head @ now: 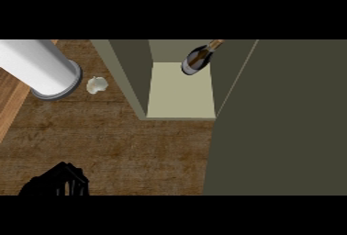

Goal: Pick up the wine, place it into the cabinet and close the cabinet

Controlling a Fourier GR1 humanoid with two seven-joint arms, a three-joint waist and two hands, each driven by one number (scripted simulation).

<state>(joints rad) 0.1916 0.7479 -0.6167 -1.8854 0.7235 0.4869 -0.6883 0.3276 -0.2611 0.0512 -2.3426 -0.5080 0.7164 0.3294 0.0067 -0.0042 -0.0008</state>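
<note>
Dark wine bottle [197, 60] tilted inside open olive cabinet [181, 94], at back-right corner

Dim, even light lay over the counter, with no single bright source showing.

The wooden counter [122, 142] looked dull brown and carried no sharp cast shadows. The cabinet [180, 89] floor was the palest patch, while its open door [278, 119] read as a flat dark olive plane. The white cylinder [37, 66] at upper left was the brightest thing, softly shaded. The wine [198, 58] showed a faint sheen; the left hand [58, 183] was a featureless black shape.
</note>
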